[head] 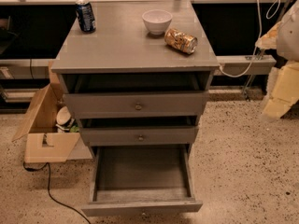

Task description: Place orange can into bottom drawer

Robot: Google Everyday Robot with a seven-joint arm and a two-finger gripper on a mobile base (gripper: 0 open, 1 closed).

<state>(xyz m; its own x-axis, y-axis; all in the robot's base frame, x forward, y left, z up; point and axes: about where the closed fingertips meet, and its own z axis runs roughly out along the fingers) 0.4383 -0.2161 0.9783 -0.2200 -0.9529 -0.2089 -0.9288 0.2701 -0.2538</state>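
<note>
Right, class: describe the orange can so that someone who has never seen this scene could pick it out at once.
Find the grey cabinet with its bottom drawer pulled open. On its top, right of the white bowl, is the orange can, apart from the end effector at the right edge. It lies on its side, gold-orange, unlike the upright dark blue can.

The orange can point(181, 40) is pale-mottled, the bowl point(157, 21) white, the bottom drawer point(140, 171) grey.

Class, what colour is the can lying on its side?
Orange-gold can, pale print; camera view. Gripper seen.
</note>
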